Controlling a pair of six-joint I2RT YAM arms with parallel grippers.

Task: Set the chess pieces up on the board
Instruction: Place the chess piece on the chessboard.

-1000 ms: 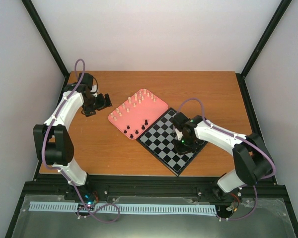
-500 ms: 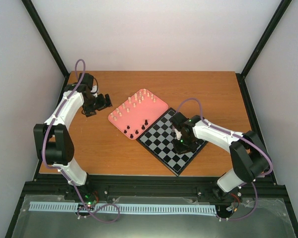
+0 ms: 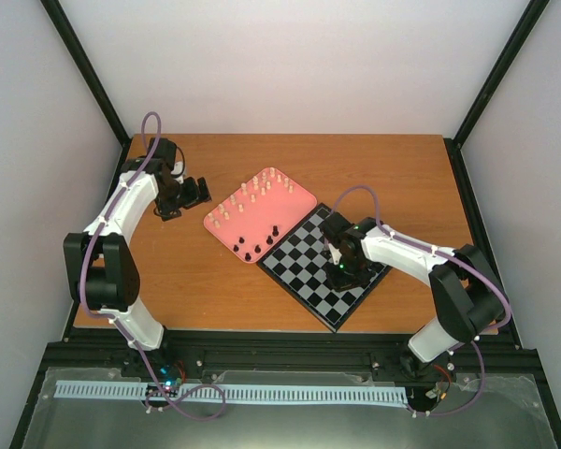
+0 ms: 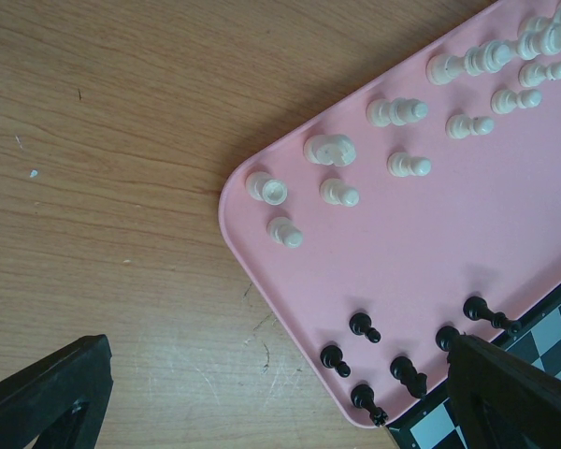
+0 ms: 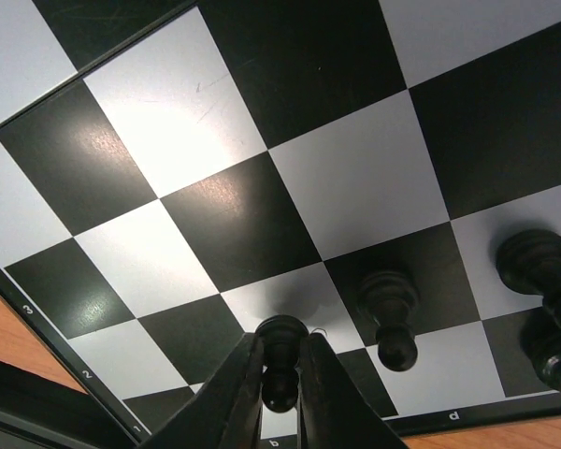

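The board (image 3: 304,273) lies at the table's right middle, black and grey checked. In the right wrist view my right gripper (image 5: 280,344) is shut on a black pawn (image 5: 282,395) whose base rests on a pale square of the board (image 5: 355,168) near its lettered edge. Three more black pieces (image 5: 388,313) stand on squares to its right. Cream pieces (image 4: 397,112) and several black pieces (image 4: 365,327) stand upright on the pink tray (image 4: 467,243). My left gripper (image 4: 279,355) hangs open over bare table just left of the tray, holding nothing.
The pink tray (image 3: 262,213) touches the board's far-left side. Bare wooden table (image 3: 206,281) lies left of and behind both. Black frame posts and white walls enclose the table.
The right arm's elbow has drifted slightly left while its gripper stays over the same spot on the board. The left arm has not moved.
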